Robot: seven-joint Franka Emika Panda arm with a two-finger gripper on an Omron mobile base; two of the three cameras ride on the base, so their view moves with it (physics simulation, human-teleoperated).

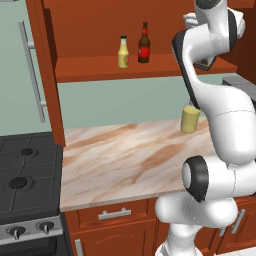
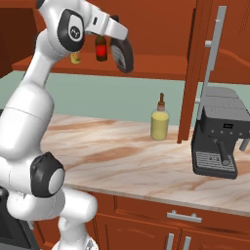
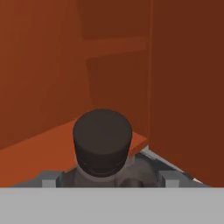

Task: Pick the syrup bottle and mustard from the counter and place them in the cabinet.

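The kitchen has a pink stone tabletop [image 1: 125,160] with brown streaks, and a big red-brown cabinet [image 1: 100,70] hangs open on the wall above it.

One part of the job looks done. The mustard [image 1: 123,52], small and yellow with a green cap, stands on the cabinet shelf. It is just beside a slim brown bottle with a red label [image 1: 144,44].

The other part looks nearly done. The arm reaches up into the right end of the cabinet. In the hand view the syrup bottle [image 3: 103,135] sits right between the jaws. The jaws are spread wide, one on each side of its fat body, and they seem to be holding it. Red-brown cabinet wood is all around the bottle, and the shelf board is under it. I cannot tell if its bottom touches the board yet.

The syrup bottle stands straight. Its long side goes up and down, and its dark round cap is at the top. Its label is hidden.

What is left, I think, is to set the bottle down, let go and pull the arm out.

A bigger dull-yellow bottle with a brown neck [image 2: 159,122] stands on the tabletop. It is not part of the job.
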